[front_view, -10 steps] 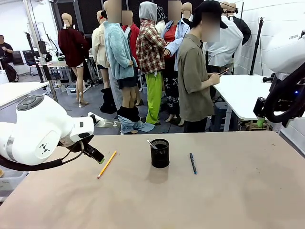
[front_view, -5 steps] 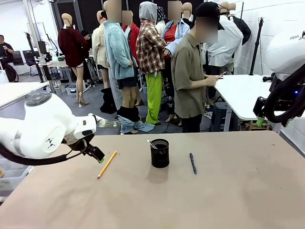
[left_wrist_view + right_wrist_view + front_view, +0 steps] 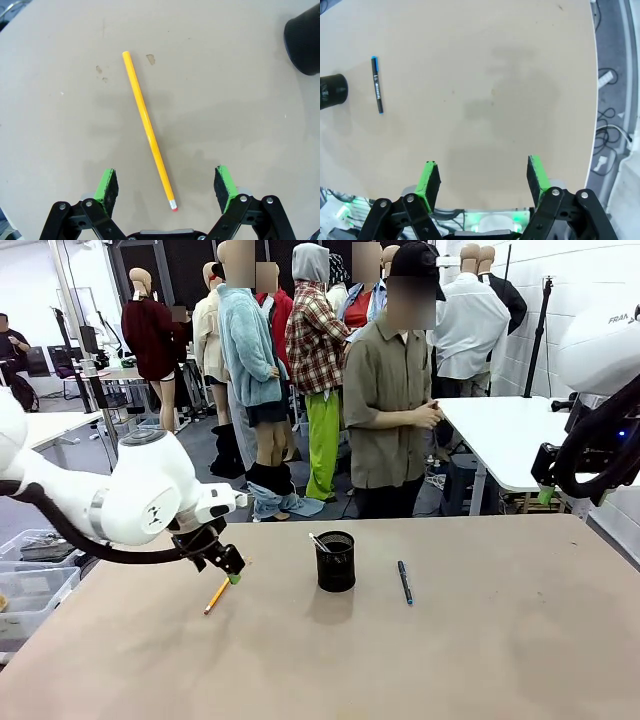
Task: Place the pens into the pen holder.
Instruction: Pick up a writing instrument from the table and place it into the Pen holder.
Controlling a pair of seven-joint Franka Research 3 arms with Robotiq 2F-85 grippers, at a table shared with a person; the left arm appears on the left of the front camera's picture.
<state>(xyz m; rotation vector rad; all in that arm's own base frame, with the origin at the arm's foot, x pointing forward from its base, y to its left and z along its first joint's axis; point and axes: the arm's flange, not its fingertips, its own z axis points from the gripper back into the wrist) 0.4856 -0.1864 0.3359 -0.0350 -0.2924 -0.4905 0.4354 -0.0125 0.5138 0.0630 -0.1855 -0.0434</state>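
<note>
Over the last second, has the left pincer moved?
Yes. The left pincer swung right, toward the pen holder, and now hangs over the pencil.

In the front view the left gripper (image 3: 228,570) covers the upper end of the pencil (image 3: 216,599), so that just its lower stretch shows. A thin stick (image 3: 318,541) pokes out of the cup (image 3: 336,565), the rest of it hidden inside. The cup is cut off by the left wrist view's right edge and by the right wrist view's left edge. The print on the pen (image 3: 377,85) is too small to read.
</note>
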